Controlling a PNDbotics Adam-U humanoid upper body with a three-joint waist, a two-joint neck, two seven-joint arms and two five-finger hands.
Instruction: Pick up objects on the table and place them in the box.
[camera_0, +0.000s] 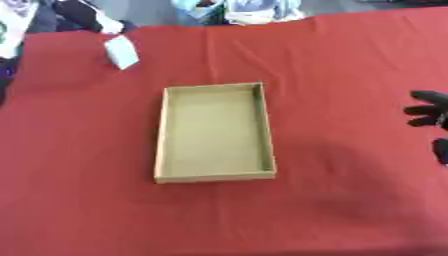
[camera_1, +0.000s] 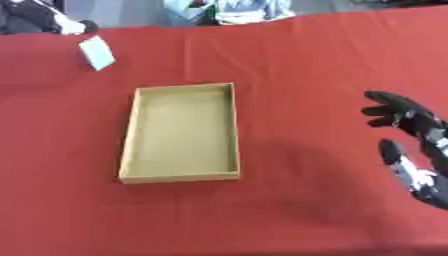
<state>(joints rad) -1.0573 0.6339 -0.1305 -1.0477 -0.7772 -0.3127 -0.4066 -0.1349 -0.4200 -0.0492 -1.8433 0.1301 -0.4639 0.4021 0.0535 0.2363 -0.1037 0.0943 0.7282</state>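
Note:
An open tan cardboard box lies in the middle of the red tablecloth, and nothing shows inside it. A small white object is at the far left, on the cloth. My right hand hovers at the right edge, to the right of the box and apart from it, open with fingers spread and nothing in it. My left hand shows at the top left in both views.
The red cloth covers the whole table. Beyond its far edge lie pale bags or cloth items.

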